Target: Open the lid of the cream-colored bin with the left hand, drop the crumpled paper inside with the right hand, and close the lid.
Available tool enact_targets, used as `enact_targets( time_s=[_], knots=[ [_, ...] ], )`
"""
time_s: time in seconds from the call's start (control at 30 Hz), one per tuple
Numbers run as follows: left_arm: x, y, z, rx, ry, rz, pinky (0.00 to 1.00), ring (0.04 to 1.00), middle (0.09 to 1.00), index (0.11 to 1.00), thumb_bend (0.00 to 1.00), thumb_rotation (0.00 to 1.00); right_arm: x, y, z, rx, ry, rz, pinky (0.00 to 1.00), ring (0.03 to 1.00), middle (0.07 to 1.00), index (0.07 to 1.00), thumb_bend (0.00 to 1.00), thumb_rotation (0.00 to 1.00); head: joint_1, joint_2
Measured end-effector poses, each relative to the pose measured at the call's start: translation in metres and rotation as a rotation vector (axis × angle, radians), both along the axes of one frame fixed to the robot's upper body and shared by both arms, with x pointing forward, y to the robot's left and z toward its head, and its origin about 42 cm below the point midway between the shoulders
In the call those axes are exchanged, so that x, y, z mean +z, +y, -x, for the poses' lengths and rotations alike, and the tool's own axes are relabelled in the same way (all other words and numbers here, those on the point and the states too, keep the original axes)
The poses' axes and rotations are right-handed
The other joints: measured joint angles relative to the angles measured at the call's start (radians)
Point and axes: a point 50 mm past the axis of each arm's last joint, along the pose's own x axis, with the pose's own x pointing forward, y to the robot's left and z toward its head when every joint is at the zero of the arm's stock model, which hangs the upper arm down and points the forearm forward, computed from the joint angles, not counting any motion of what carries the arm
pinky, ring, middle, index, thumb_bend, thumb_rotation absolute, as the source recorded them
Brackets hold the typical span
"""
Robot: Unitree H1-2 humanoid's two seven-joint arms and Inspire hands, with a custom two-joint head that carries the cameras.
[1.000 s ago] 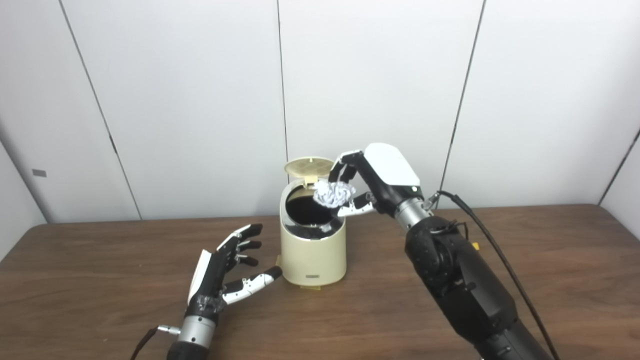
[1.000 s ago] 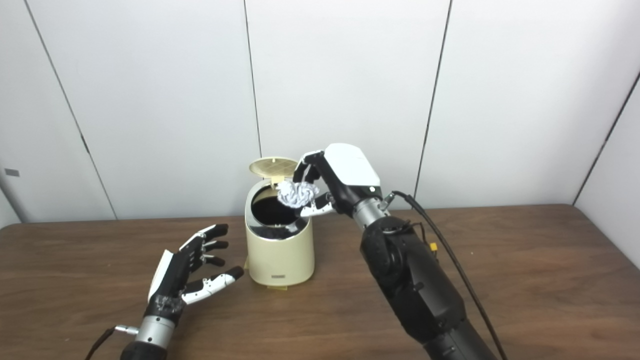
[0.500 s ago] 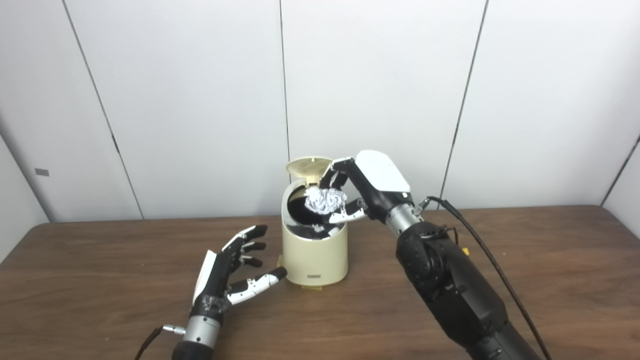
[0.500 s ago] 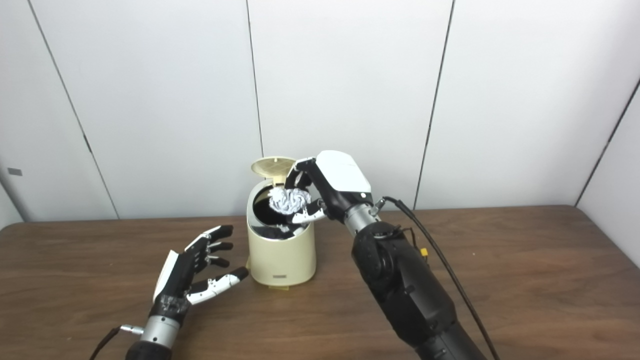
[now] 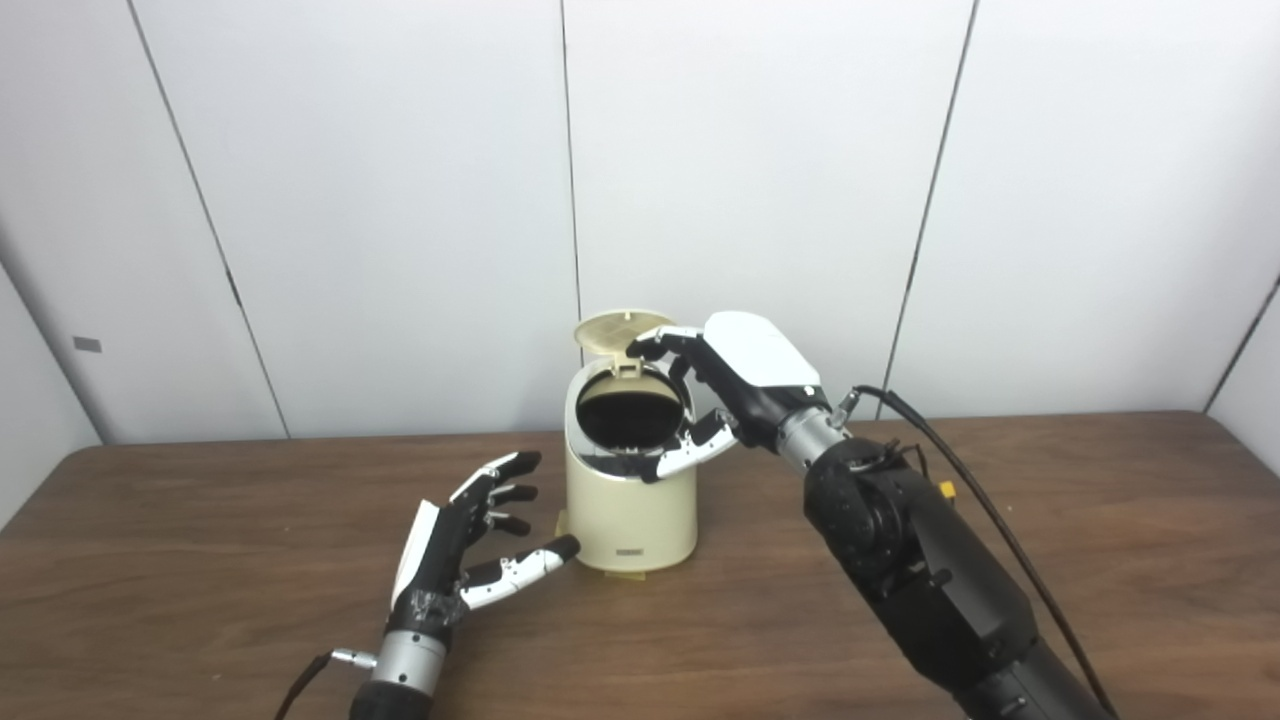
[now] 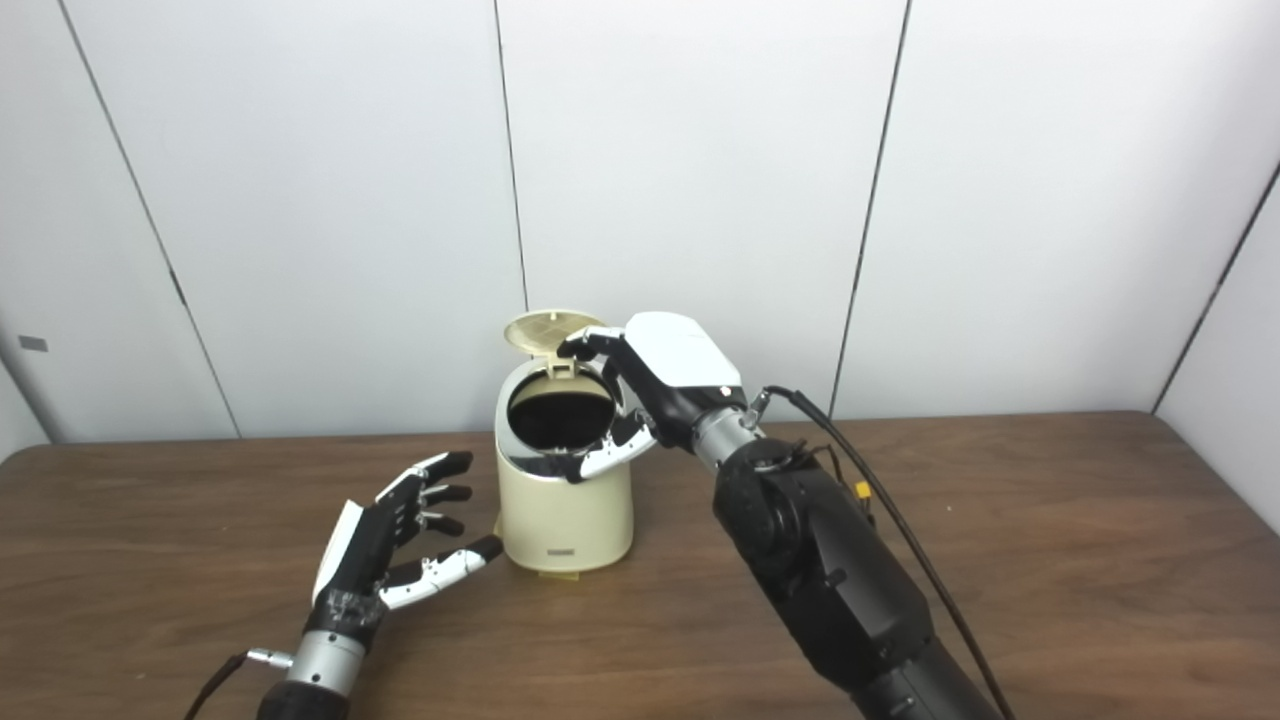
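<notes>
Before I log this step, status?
Left hand open, beside bin. Right hand open over the mouth. Lid up, paper not visible.

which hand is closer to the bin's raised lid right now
Right. The right hand is spread open over the bin mouth, fingertips beside the lid. The left hand waits open, low beside the bin's base.
</notes>
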Motion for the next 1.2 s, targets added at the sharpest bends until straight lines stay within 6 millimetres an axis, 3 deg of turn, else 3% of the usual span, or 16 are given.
enact_targets(
  time_s=[0.23, 0.47, 0.67, 0.9, 1.2],
  knots=[
    [0.000, 0.000, 0.000, 0.000, 0.000, 0.001, 0.60, 0.759, 0.841, 0.843, 0.81, 0.26, 0.000, 0.000, 0.000, 0.003, 0.001, 0.003, 0.62, 0.716, 0.771, 0.762, 0.90, 0.24, 0.000, 0.002],
    [0.000, -0.001, 0.000, -0.001, -0.001, 0.002, 0.60, 0.773, 0.852, 0.841, 0.80, 0.26, 0.001, -0.006, 0.010, 0.024, -0.005, -0.054, 0.55, 0.601, 0.619, 0.636, 0.81, 0.19, 0.000, 0.003],
    [0.000, -0.001, 0.000, -0.003, -0.002, -0.001, 0.61, 0.766, 0.850, 0.839, 0.80, 0.28, 0.000, -0.033, 0.024, -0.017, -0.049, -0.200, 0.45, 0.532, 0.599, 0.598, 0.80, 0.12, 0.005, 0.005],
    [0.001, -0.001, 0.000, -0.002, -0.005, -0.006, 0.62, 0.765, 0.827, 0.836, 0.80, 0.29, -0.013, -0.066, 0.036, -0.055, -0.059, -0.382, 0.46, 0.572, 0.657, 0.665, 0.80, 0.12, 0.009, 0.005],
    [0.002, -0.002, 0.002, -0.002, -0.008, -0.005, 0.66, 0.781, 0.826, 0.840, 0.81, 0.28, -0.041, -0.088, 0.043, -0.042, 0.064, -0.488, 0.50, 0.648, 0.748, 0.758, 0.85, 0.19, 0.020, 0.009]
  ],
)
